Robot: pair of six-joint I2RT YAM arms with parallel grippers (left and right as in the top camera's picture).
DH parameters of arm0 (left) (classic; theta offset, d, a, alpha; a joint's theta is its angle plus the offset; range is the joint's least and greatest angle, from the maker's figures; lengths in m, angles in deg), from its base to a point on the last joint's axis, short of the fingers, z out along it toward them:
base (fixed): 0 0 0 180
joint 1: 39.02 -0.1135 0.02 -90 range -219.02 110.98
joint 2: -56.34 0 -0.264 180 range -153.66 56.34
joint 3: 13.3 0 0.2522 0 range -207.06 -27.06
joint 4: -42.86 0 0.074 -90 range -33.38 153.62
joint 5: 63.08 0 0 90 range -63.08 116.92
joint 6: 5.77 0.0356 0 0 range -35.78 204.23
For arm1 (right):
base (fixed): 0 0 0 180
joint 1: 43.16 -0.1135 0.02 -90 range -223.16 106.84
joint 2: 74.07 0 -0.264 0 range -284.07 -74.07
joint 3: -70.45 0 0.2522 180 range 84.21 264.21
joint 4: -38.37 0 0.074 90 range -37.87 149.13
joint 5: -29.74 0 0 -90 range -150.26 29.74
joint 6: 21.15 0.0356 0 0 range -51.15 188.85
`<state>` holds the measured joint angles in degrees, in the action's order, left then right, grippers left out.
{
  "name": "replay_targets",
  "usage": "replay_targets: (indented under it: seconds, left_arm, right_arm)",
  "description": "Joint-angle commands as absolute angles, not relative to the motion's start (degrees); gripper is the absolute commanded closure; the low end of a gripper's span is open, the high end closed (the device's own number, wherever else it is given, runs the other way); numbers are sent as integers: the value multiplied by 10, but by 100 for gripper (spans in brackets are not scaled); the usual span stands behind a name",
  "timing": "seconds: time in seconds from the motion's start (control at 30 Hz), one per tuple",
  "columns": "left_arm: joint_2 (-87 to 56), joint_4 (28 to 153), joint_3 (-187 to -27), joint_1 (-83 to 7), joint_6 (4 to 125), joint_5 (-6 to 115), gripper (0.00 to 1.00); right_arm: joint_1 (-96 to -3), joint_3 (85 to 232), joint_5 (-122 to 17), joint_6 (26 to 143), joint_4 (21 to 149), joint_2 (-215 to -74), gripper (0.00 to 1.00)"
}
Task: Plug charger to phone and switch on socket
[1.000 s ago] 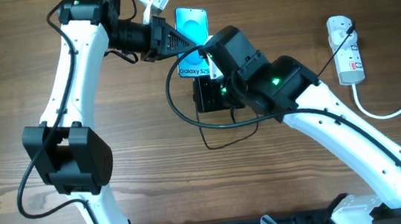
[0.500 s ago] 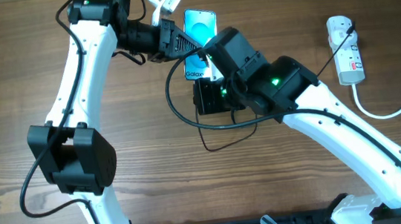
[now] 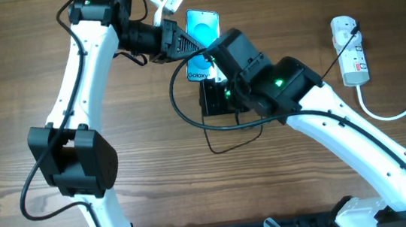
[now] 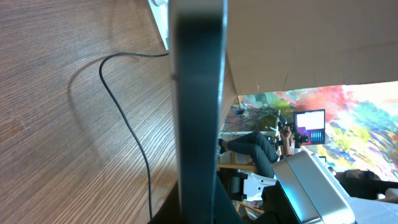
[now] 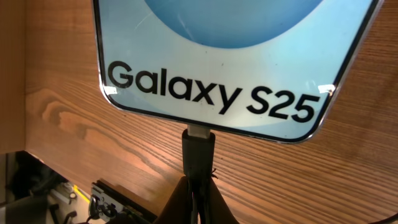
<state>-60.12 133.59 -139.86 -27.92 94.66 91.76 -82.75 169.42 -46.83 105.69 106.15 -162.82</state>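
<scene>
OK, left claw [image 3: 190, 47] grips the phone [image 3: 203, 24] top centre; right claw [image 5: 196, 196] pinches the charger [image 5: 198, 149] at its port (seated? unclear). We hold still, phone steady.

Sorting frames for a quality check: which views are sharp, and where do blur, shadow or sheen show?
Overhead: sharp and evenly lit, though part of the phone is covered. Left wrist: the phone's dark edge fills the middle, soft from closeness; the charger casts a faint shadow on the table. Right wrist: crisp lettering, mild sheen on the wood grain.
</scene>
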Motion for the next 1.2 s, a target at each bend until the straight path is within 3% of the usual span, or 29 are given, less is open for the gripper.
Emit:
replay_targets:
  seconds: [0.0, 1.17]
  left_arm:
    - [-592, 1339, -1405, -281, 958, 948, 96]
    - [-592, 1345, -1405, -279, 960, 918, 96]
  right_arm:
    - [-827, 1697, -487, 1065, 1052, -1630, 95]
    - [-817, 1697, -511, 1042, 1027, -1630, 95]
